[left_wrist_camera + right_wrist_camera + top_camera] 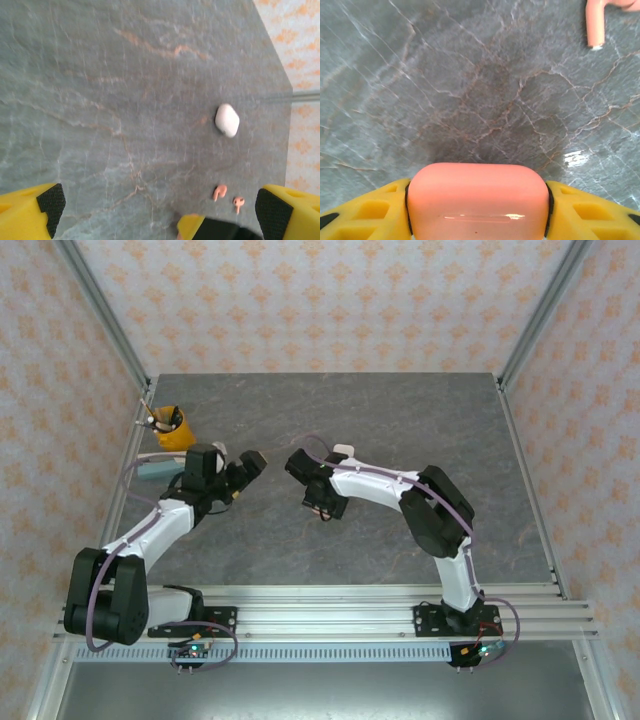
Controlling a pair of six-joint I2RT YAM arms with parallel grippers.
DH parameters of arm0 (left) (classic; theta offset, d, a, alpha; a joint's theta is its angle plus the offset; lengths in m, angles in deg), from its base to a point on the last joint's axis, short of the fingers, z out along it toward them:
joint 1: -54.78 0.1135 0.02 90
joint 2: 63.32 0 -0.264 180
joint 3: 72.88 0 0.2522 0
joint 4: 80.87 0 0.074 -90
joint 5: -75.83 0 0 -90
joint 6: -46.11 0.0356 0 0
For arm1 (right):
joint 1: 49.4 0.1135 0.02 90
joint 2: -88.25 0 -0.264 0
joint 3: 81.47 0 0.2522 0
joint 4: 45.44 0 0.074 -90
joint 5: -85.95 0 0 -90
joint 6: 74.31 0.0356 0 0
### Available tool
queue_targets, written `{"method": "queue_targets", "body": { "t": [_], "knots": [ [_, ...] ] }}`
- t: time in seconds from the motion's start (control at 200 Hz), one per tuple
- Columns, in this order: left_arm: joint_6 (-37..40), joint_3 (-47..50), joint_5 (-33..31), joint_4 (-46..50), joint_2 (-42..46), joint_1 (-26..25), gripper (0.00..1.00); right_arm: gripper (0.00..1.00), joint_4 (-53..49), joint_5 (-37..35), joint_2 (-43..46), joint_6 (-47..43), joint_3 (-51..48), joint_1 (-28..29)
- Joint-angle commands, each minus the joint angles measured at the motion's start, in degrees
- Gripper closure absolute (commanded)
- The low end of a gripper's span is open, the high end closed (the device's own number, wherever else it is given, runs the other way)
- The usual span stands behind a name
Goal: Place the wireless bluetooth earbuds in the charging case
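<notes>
The grey, marble-patterned desk takes most of the top view, with walls of pale orange patterned paper around it. On it, the left arm and the right arm both bend toward the middle, so that the left end effector and the right end effector stand near each other, with a gap between them. At the far left edge of the desk a yellow cup stands upright with some small things in it (I cannot tell what they are). The left end effector is spread wide, its yellow fingers with black pads at the two lower corners of its own camera view, and there is nothing held between them. The right end effector is pinching the coral-pink charging case: its yellow fingers press on both sides of the closed case. I cannot tell whether the case rests on the desk or is lifted. In the left wrist view a white charging case lies closed on the desk, well apart from the left fingers. Nearer to the camera, a coral-pink earbud and a second coral-pink earbud lie on the desk close beside each other but not touching, outside any case. In the right wrist view one coral-pink earbud lies ahead of the held case, to the right.
</notes>
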Motion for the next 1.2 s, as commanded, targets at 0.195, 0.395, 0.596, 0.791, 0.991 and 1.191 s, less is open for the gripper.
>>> {"method": "queue_targets", "body": {
  "t": [0.195, 0.395, 0.596, 0.791, 0.991, 1.191],
  "knots": [
    [-4.0, 12.3, 1.8, -18.3, 2.2, -4.3, 0.0, 0.47, 1.3, -1.1, -1.0, 6.3, 6.5, -1.3],
    [-3.2, 15.9, 0.2, -28.6, 1.0, -8.7, 0.02, 0.47, 5.2, 2.9, -0.9, 10.0, 5.5, -3.3],
    [-2.3, 15.7, 0.4, -39.1, -5.9, -13.1, 0.08, 0.47, 9.1, 5.4, 0.1, 13.1, 3.2, -5.2],
    [-2.1, 14.3, -0.7, -46.3, -12.4, -16.0, 0.19, 0.48, 11.4, 6.7, 1.4, 14.7, 1.2, -6.3],
    [-2.6, 14.4, -4.3, -49.8, -14.6, -17.0, 0.22, 0.47, 12.0, 6.4, 1.8, 14.6, 0.4, -6.6],
    [-1.9, 13.3, -13.2, -37.7, -6.6, -16.6, 0.11, 0.31, 7.0, 3.7, 0.8, 9.9, 4.5, -6.6]
  ]
}}
